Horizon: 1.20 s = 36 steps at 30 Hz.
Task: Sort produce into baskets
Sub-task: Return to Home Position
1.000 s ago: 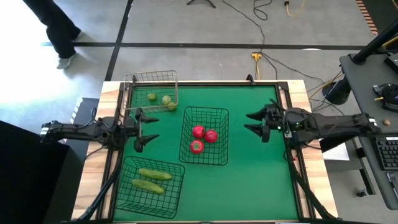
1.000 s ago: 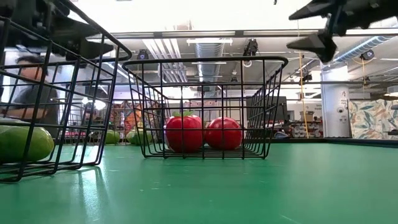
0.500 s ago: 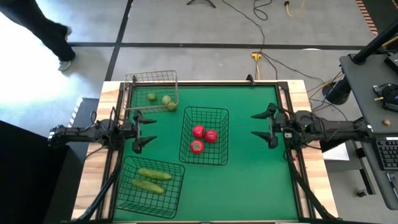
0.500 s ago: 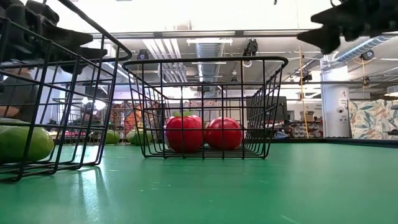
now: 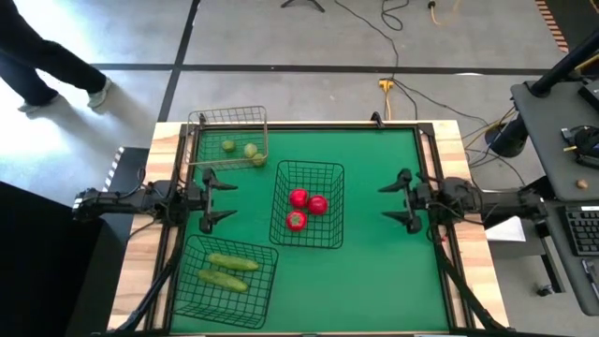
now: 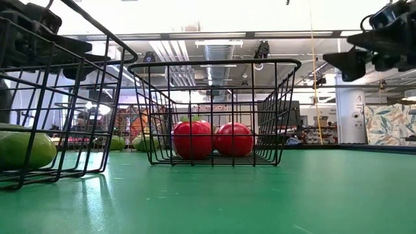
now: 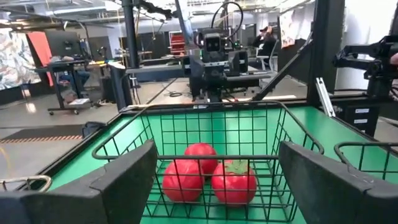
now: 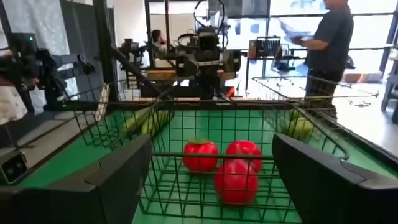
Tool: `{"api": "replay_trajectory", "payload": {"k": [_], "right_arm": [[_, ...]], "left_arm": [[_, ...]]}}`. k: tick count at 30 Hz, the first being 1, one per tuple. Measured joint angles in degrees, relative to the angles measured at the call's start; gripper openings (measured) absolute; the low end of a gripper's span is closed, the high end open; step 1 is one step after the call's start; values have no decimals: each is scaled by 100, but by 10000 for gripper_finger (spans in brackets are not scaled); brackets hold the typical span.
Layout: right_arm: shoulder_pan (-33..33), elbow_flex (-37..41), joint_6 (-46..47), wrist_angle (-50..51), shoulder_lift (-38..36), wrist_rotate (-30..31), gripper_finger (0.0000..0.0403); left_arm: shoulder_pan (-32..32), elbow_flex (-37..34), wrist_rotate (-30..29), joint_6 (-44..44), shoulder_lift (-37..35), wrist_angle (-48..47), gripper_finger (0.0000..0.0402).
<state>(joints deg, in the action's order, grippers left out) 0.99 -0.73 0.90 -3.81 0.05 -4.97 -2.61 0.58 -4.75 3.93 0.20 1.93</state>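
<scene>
Three red tomatoes [image 5: 306, 207] lie in the black wire basket [image 5: 307, 168] at the table's middle. Two green cucumbers [image 5: 229, 270] lie in the black basket [image 5: 192, 298] at the near left. Three limes [image 5: 245, 151] lie in the paler wire basket [image 5: 227, 116] at the far left. My left gripper [image 5: 211, 197] is open and empty at the left edge, above the mat, pointing at the middle basket. My right gripper [image 5: 399, 201] is open and empty at the right edge, facing the same basket. The wrist views show the tomatoes [image 7: 206, 177] [image 8: 228, 163] between open fingers.
The green mat [image 5: 374, 271] lies bare at the near right and far right. A wooden rim [image 5: 159, 281] frames the table. A person's legs [image 5: 47, 80] show on the floor beyond the far left. A desk with gear [image 5: 562, 122] stands to the right.
My right gripper has drawn back toward the table's right edge and a little toward the near edge, staying open. My left gripper has scarcely moved. The person beyond the table has walked on.
</scene>
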Motion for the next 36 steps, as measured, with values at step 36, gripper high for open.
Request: {"api": "replay_trajectory", "payload": {"k": [36], "right_arm": [[2,9,215,160,343,-492,325]], "left_arm": [[-2,76,275,-13,161,-89,318]]}}
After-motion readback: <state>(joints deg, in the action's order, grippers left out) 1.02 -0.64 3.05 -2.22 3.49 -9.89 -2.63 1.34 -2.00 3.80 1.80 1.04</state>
